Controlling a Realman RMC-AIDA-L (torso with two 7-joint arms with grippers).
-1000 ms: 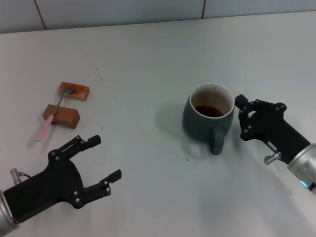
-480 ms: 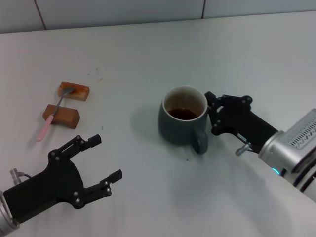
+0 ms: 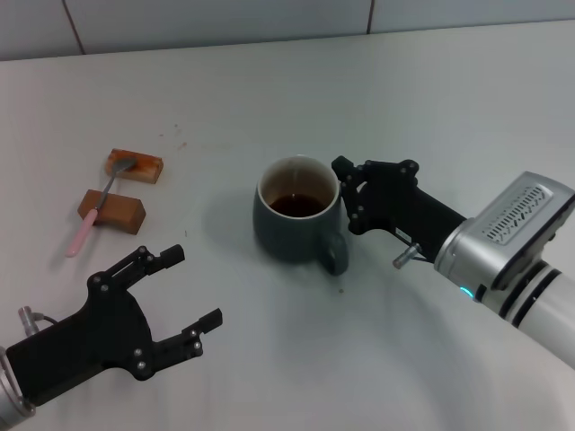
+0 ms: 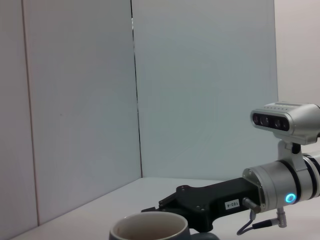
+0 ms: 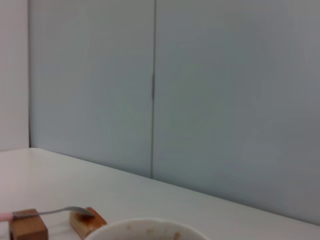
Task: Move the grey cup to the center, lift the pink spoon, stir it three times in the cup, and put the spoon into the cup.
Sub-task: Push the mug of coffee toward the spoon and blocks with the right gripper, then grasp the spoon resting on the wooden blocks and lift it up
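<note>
The grey cup (image 3: 280, 235) with dark liquid stands near the table's middle, its handle toward me. My right gripper (image 3: 349, 196) is nearly closed, its fingers against the cup's right side. The pink spoon (image 3: 83, 233) lies at the far left across two brown blocks, its bowl on the far block (image 3: 135, 166) and its neck on the near block (image 3: 111, 208). My left gripper (image 3: 193, 287) is open and empty at the front left, apart from the spoon. The left wrist view shows the cup's rim (image 4: 150, 229) and the right gripper (image 4: 165, 207) behind it. The right wrist view shows the cup's rim (image 5: 145, 227) and the spoon (image 5: 50, 212).
The white table (image 3: 269, 99) ends at a tiled wall (image 3: 225, 18) at the back. Small dark specks lie on the table near the far block.
My right gripper has moved left across the table, and the cup has slid left with it from right of centre to the middle. The left arm and the spoon have not moved.
</note>
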